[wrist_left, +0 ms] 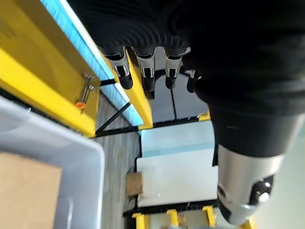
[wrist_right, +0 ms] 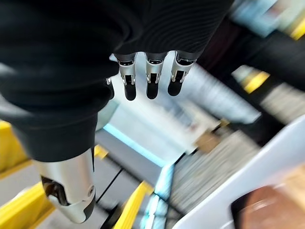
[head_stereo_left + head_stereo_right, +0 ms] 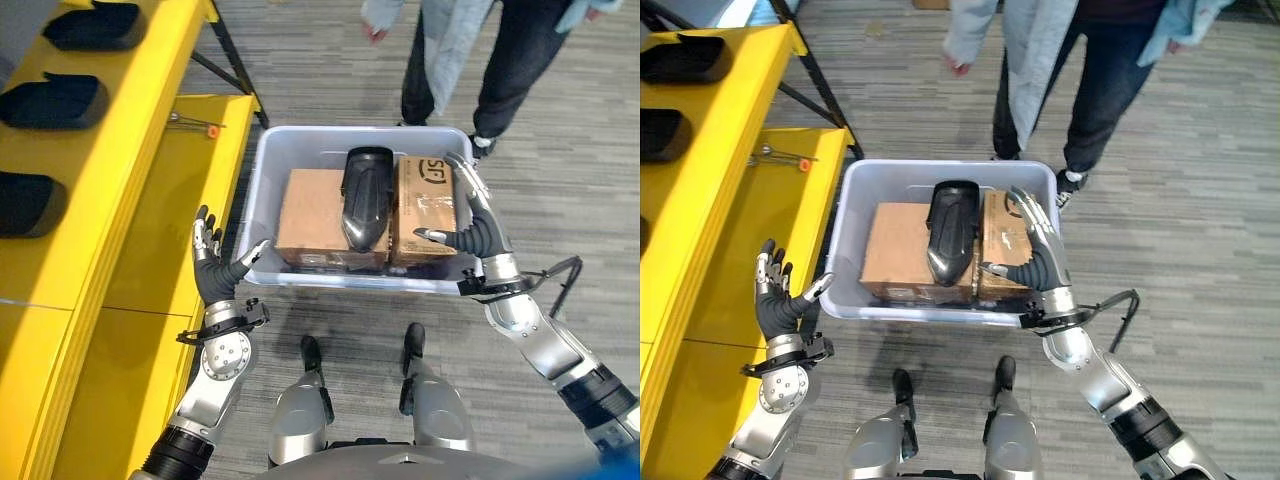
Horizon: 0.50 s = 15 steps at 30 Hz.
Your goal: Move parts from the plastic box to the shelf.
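It looks like a workshop or warehouse floor. A yellow metal shelf (image 3: 120,150) holds black moulded parts (image 3: 55,100), and a plastic box (image 3: 262,170) of cardboard cartons (image 3: 312,215) sits on grey flooring (image 3: 580,180)

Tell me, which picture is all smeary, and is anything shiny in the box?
The right wrist view is smeary past the right robot hand. In the left eye view, the black part in the plastic box has a shiny light streak, and the left wrist view looks crisp.

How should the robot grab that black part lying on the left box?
Probably from above, across its narrow middle: the black part lies lengthwise on the left cardboard box, its long sides bare. The open right hand is nearest, over the plastic box.
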Motion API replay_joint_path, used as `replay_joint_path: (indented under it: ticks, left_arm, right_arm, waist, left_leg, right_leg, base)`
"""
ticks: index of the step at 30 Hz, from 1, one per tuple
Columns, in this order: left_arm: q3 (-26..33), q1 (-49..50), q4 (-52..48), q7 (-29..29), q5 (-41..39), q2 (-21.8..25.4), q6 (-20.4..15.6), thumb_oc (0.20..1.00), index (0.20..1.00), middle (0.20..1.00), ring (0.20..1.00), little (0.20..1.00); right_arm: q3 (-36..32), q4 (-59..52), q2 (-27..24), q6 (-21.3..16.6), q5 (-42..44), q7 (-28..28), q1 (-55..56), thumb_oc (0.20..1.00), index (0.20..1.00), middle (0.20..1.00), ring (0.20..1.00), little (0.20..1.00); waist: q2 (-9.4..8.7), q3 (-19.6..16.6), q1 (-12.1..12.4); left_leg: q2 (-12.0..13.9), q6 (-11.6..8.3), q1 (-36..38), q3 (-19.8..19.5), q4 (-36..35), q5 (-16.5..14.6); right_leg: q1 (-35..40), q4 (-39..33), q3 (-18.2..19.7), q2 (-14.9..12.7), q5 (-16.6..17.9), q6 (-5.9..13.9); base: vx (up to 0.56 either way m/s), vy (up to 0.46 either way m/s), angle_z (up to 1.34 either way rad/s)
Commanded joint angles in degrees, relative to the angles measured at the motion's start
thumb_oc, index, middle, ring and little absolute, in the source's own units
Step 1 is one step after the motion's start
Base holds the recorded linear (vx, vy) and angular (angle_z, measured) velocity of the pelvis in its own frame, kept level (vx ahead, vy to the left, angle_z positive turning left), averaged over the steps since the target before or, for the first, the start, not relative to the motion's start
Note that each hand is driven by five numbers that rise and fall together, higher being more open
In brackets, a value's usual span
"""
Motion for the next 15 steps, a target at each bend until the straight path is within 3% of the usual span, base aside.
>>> replay_joint_path:
  ticks: [1, 5, 10, 11, 12, 14, 15]
  left_arm:
    - [0.14, -1.05, -0.93, -2.36, 0.85, 3.49, -0.37, 1.0, 1.0, 1.0, 1.0, 1.0]
    - [-0.3, -3.06, -0.18, -4.97, 0.12, 4.31, 0.06, 1.0, 1.0, 1.0, 1.0, 1.0]
    - [-0.57, -4.22, 0.71, -8.58, -0.66, 5.38, -0.74, 1.0, 1.0, 1.0, 1.0, 1.0]
    - [-0.47, -4.76, 1.12, -9.71, -1.06, 5.7, -0.92, 1.0, 1.0, 1.0, 1.0, 1.0]
    - [-0.54, -5.28, 1.36, -9.79, -1.11, 5.63, -0.81, 1.0, 1.0, 1.0, 1.0, 1.0]
    - [-0.59, -5.87, 1.68, -9.49, -1.37, 5.37, -0.59, 1.0, 1.0, 1.0, 1.0, 1.0]
    - [-0.7, -6.41, 1.78, -9.17, -1.34, 5.0, -0.48, 1.0, 1.0, 1.0, 1.0, 1.0]
  right_arm:
    - [2.12, -0.07, 1.22, -0.02, -4.74, 1.93, -5.1, 1.0, 1.0, 1.0, 1.0, 1.0]
    - [5.96, 6.98, 1.94, 3.04, -8.98, 4.74, -16.4, 1.0, 1.0, 1.0, 1.0, 1.0]
    - [9.79, 17.89, -0.3, 6.11, -14.93, 12.42, -26.28, 1.0, 1.0, 1.0, 1.0, 1.0]
    - [12.86, 23.26, -2.14, 7.69, -13.09, 12.25, -29.31, 1.0, 1.0, 1.0, 1.0, 1.0]
    - [14.33, 29.92, -1.92, 12.26, -8.22, 8.69, -31.35, 1.0, 1.0, 1.0, 1.0, 1.0]
    - [14.18, 32.94, -1.2, 15.25, -3.55, 5.23, -32.18, 1.0, 1.0, 1.0, 1.0, 1.0]
    - [12.07, 37.91, 0.52, 14.97, 0.06, 2.85, -33.68, 1.0, 1.0, 1.0, 1.0, 1.0]
  waist:
    - [-2.59, -0.37, 1.46]
    - [-2.3, 0.01, 3.75]
    - [-1.94, 0.67, 6.51]
    - [-1.85, 1.16, 7.49]
    - [-1.61, 2.1, 8.32]
    - [-1.42, 2.52, 8.59]
    - [-0.96, 3.16, 8.88]
  left_leg:
    - [1.25, -0.1, -1.24, -1.95, 3.93, -3.16]
    - [1.23, -0.29, -1.91, -3.12, 4.3, -2.94]
    - [1.01, -0.58, -3.51, -4.78, 4.95, -2.48]
    - [1.05, -0.64, -4.36, -5.22, 5.27, -2.21]
    - [1.06, -0.66, -4.91, -5.56, 5.65, -2.19]
    - [1.02, -0.66, -5.42, -5.7, 5.66, -2.04]
    - [0.89, -0.66, -6.13, -5.84, 5.63, -1.93]
  right_leg:
    - [1.33, 6.24, -2.37, -3.81, -6.18, 2.1]
    - [1.27, 6.87, -3.82, -4.1, -6.4, 1.87]
    - [0.55, 8.04, -5.63, -4.54, -6.64, 2.0]
    - [0.03, 8.59, -6.26, -4.79, -6.71, 2.05]
    - [-0.49, 9.38, -6.65, -4.94, -6.97, 2.03]
    - [-1.03, 9.67, -6.88, -4.95, -7.02, 1.95]
    - [-1.74, 9.94, -7.18, -5.01, -7.11, 1.81]
  base:
    - [0.01, -0.051, 0.24]
    - [-0.02, -0.054, 0.14]
    - [-0.03, -0.032, 0.22]
    - [-0.04, -0.043, 0.33]
    - [-0.04, -0.035, 0.31]
    - [-0.03, 0.002, 0.22]
    - [-0.06, 0.034, 0.03]
